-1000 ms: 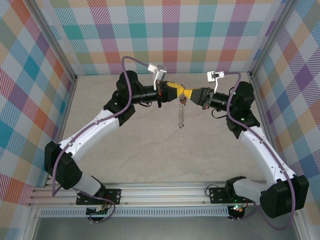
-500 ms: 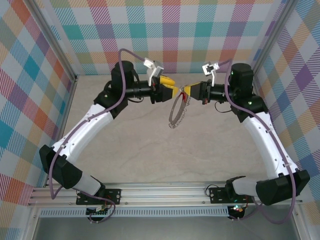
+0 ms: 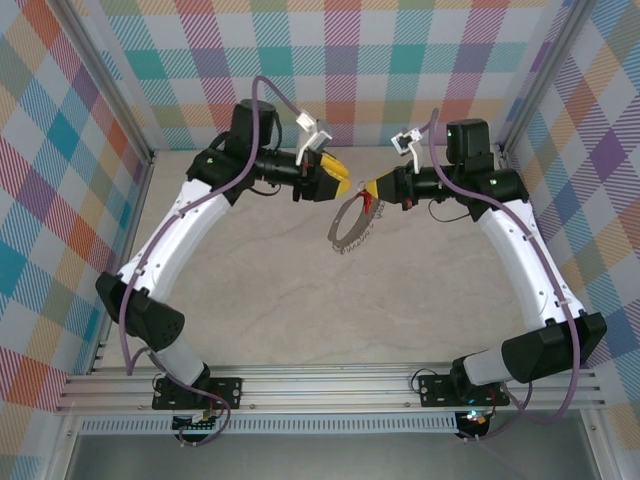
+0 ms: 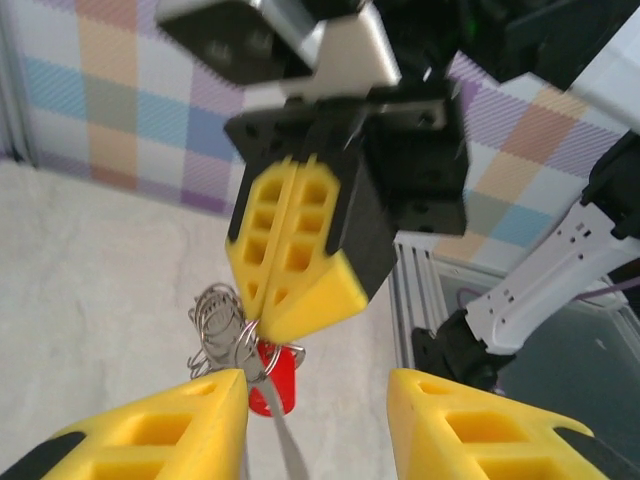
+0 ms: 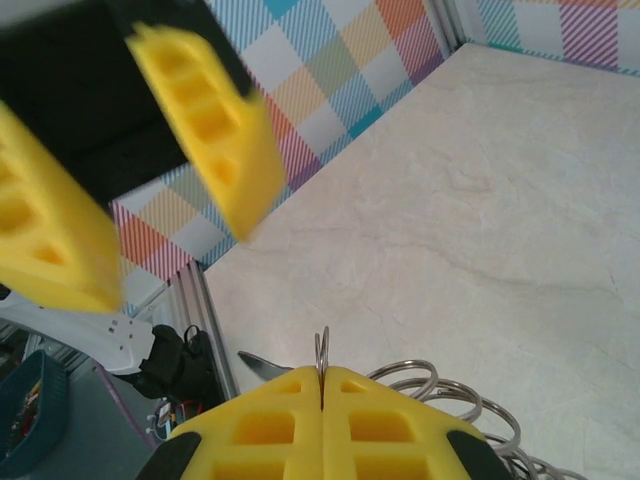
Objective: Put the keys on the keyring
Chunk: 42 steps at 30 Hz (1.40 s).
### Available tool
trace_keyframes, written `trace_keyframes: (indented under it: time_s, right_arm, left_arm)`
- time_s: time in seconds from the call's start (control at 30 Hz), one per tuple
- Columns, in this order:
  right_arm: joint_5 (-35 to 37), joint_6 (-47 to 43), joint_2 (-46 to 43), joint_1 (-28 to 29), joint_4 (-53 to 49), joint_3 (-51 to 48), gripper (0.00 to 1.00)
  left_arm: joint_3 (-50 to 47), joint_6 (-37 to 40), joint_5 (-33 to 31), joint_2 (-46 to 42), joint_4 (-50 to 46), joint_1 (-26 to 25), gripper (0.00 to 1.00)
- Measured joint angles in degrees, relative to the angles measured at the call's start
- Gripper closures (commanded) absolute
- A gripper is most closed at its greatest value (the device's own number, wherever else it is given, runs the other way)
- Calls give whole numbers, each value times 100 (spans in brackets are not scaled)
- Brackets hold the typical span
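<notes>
Closest to me, the two arm bases sit bolted to the rail (image 3: 330, 385) at the near edge of the bench (image 3: 260, 300). Both arms arch up and away, so their hands meet high over the far half of the pale surface. The right hand (image 3: 370, 188) has its yellow fingers pressed tight together on a thin wire loop at the top of the keyring (image 3: 349, 224). The keyring hangs from that grip as a tilted grey hoop fringed with little silver loops, clear of the bench. Just under those fingertips dangles the red tag of the keys (image 4: 272, 378), bunched in with the loops; whether it is threaded on I can't tell. Facing it, just beside, the left hand (image 3: 341, 179) stands partly open, fingers apart and gripping nothing. Behind them rises the checked back wall (image 3: 400, 60).
</notes>
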Motion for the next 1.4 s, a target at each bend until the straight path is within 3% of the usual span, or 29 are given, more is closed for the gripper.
trace_keyframes:
  time_s: [0.47, 0.97, 1.2, 1.33, 1.4]
  right_arm:
    - [-400, 72, 4, 0, 190, -2, 100]
    - [-573, 179, 4, 0, 323, -46, 100]
    - [-625, 197, 7, 0, 345, -105, 100]
    - [-660, 199, 7, -2, 343, -111, 100]
    - [-658, 197, 7, -15, 345, -116, 100]
  left_arm:
    - [74, -4, 448, 284, -122, -2, 62]
    - [319, -107, 507, 483, -81, -201, 63]
    - [372, -195, 492, 555, -81, -243, 80]
    - [380, -188, 483, 588, -79, -236, 100]
    - [382, -205, 485, 592, -81, -234, 100]
